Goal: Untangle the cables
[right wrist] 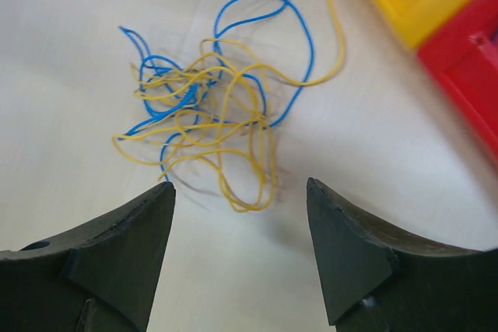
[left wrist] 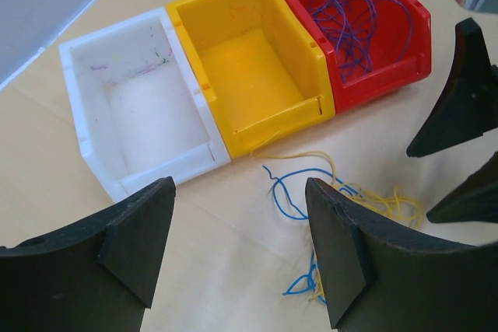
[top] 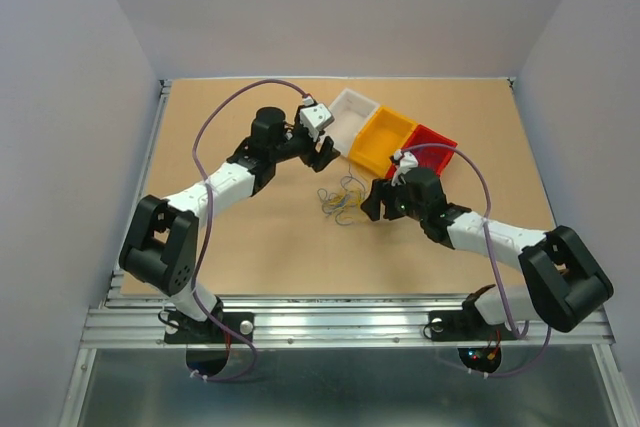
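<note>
Done: some dark wires [left wrist: 350,21] lying in red bin [left wrist: 373,87].
To do: yellow and blue cables [right wrist: 210,114] in one knot on desk [top: 250,237], near yellow bin [left wrist: 272,126].
Left hand [left wrist: 237,192]: wide open, nothing held.
Right hand [right wrist: 241,184]: wide open by knot, nothing held.

Your rectangular plastic bins shine glossy — red bin [left wrist: 383,75], yellow bin [left wrist: 272,126], scuffed white bin [left wrist: 84,134] — while the flat tan tabletop [left wrist: 226,219] looks smooth, matt wood.

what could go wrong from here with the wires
1. The tangle mixes yellow and blue wires closely, so the open right gripper may pinch several strands at once and tighten the knot.
2. The left gripper hangs close by; the two might collide over it.
</note>
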